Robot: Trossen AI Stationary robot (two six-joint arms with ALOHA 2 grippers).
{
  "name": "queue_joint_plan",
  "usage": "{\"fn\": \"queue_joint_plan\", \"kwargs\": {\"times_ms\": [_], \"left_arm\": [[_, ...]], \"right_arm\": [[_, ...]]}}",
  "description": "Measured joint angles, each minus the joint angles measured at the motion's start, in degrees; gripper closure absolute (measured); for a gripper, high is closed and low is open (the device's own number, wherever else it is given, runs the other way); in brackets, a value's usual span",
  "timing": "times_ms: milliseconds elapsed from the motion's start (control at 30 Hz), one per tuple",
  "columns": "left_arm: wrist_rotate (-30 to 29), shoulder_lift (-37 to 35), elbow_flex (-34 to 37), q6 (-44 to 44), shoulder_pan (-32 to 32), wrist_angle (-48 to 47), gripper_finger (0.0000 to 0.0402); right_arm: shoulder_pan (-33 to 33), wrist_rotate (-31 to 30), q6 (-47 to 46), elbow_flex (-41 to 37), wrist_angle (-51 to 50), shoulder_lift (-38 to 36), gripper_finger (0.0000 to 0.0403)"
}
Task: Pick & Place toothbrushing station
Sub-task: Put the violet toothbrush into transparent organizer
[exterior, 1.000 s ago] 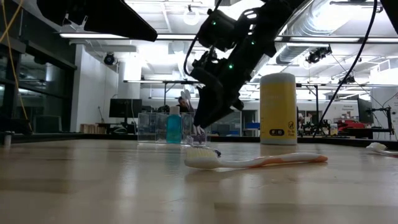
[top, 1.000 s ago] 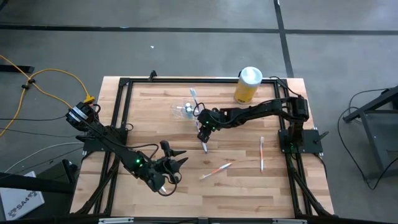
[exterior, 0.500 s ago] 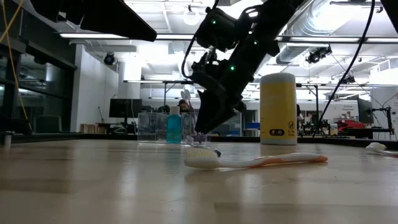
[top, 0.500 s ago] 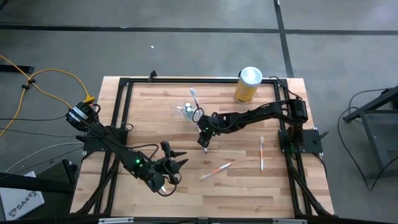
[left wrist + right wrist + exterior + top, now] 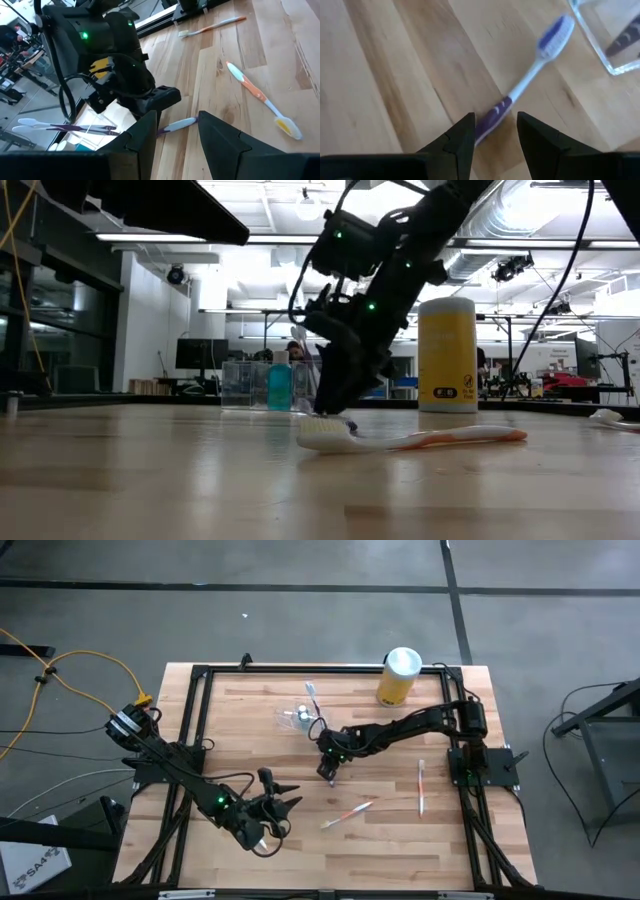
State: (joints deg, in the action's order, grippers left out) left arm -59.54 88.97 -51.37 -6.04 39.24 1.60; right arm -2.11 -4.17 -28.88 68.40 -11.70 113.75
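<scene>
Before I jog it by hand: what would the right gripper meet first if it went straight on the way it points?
Probably the purple toothbrush: the right gripper points down with open jaws straddling its handle, then the table.

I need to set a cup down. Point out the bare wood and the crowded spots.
Bare: the wood between the left tool and the table's near edge, and the far-left boards by the black frame. Crowded: the middle, with the clear plastic holder, the right tool over a purple-handled toothbrush, the orange-and-white toothbrushes, and the yellow canister.
</scene>
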Motion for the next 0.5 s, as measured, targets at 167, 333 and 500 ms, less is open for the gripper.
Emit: {"fn": "queue_joint_plan", "kwargs": {"times_ms": [167,333,500], "left_arm": [[0.0,0.0,0.0,0.0,0.0,0.0,0.0263],[0.0,0.0,0.0,0.0,0.0,0.1,0.0263],[0.0,0.0,0.0,0.0,0.0,0.1,0.0263]], "right_arm": [[0.6,0.2,-0.5,0.0,0.5,0.7,0.0264],[1.2,0.0,-1.4,0.0,0.7,0.9,0.0264],[2.0,-0.7,-3.0,0.0,0.7,1.0,0.0264]]}}
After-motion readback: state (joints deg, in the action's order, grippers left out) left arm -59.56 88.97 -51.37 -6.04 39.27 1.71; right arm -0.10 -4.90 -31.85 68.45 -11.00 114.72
